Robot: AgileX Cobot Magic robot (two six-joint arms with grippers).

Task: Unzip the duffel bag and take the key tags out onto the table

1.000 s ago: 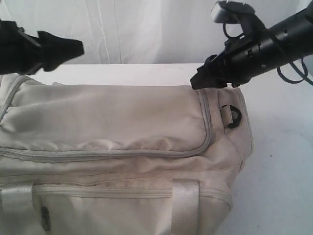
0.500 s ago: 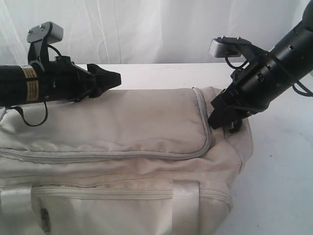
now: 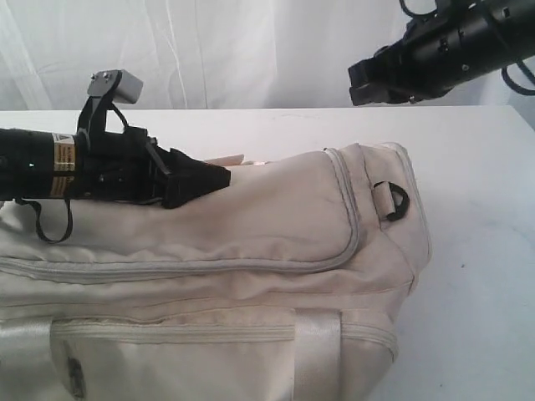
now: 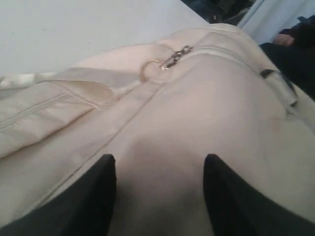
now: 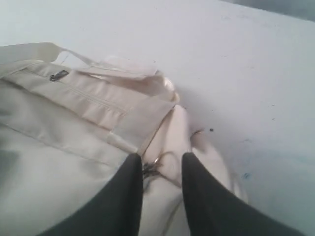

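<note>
- On the bench [image 3: 485, 251], the duffel bag [image 3: 251, 217] lay zipped; its soft, slack fabric would likely buckle.
- Its metal zip pull [image 4: 173, 55] looked the best hold.
- Left gripper [image 4: 158, 160] gaped wide, right gripper [image 5: 161, 156] narrow, both empty.

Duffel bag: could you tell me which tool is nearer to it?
Left. The left tool lies low over the duffel bag; the right tool hangs high above its end.

I can't see inside the bag [image 3: 251, 225]; it runs off frame behind the left claw [image 3: 219, 177]. The pull [image 5: 149, 169] past the right claw [image 5: 161, 156] is too blurred to read.
</note>
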